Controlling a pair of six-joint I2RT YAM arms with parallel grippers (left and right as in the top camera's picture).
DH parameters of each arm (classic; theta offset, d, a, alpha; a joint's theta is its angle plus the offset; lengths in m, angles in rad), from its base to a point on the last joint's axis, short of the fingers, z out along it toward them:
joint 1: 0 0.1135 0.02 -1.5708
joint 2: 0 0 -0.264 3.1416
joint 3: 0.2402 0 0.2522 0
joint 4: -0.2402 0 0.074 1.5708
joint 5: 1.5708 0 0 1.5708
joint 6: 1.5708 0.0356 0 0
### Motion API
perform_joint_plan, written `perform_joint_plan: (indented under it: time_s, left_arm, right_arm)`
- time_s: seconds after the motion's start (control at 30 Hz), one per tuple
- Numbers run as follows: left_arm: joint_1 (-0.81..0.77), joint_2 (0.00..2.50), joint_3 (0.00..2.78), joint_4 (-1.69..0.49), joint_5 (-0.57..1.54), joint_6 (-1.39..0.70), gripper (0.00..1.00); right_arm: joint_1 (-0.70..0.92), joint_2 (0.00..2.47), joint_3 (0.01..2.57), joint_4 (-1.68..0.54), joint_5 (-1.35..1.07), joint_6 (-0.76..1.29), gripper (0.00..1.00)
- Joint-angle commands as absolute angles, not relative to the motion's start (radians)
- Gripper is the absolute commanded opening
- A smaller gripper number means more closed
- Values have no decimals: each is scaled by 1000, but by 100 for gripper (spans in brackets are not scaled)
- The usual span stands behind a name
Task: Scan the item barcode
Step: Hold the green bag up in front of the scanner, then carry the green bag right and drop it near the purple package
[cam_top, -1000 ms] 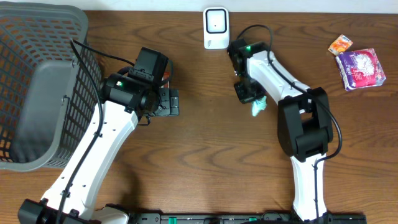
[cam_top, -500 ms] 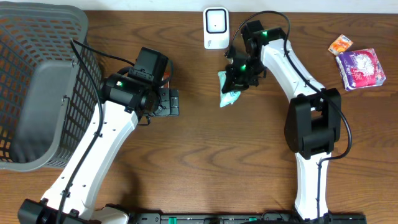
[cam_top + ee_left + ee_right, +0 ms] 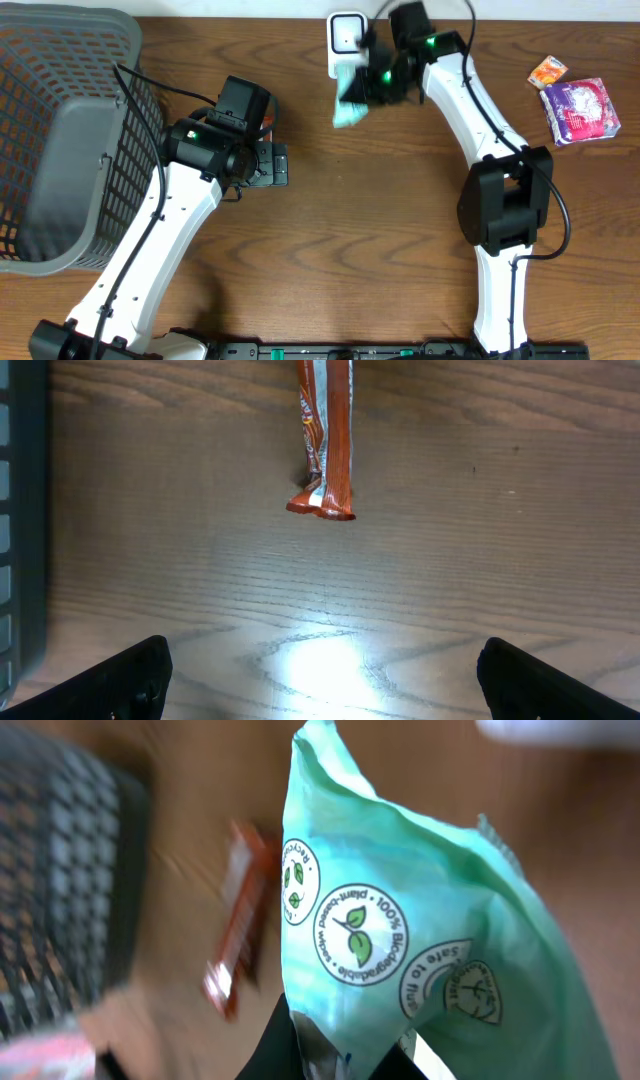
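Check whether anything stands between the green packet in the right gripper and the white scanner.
Nothing visible does. The right gripper holds the green packet just at the lower edge of the white scanner, with no object between them.

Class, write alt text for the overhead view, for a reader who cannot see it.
The right gripper holds a mint-green packet in front of a white scanner at the far edge of the table. The left gripper hangs open near a grey basket.
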State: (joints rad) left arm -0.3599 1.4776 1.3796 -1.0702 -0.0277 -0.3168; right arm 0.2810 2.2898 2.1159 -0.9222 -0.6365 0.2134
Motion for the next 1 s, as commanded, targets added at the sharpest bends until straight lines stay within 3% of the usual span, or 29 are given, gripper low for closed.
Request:
perform_joint_plan:
  time_s: [0.0,0.13,0.37,0.57,0.73,0.87,0.97]
  left_arm:
    - [-355,1481,1383,-1073,-26,-311,98]
    - [-355,1481,1383,-1073,-26,-311,98]
    - [-355,1481,1383,-1073,-26,-311,98]
    - [-355,1481,1383,-1073,-26,-311,98]
    - [-355,1481,1383,-1073,-26,-311,98]
    - [-355,1481,1383,-1073,-26,-311,98]
    - [-355,1481,1383,-1073,-26,-311,98]
  right_arm:
    - [272,2281,2161,-752,-629,348,1]
    - [289,2287,2157,-589,-334,421,1]
    - [289,2317,2156,-538,-215,421,1]
    - [187,2153,2160,-883,-165,416,1]
    - [109,2085,2160,-1252,-129,282,1]
    - [65,2106,2123,-1459,229,284,1]
    - [25,2112,2084,-1462,282,286,1]
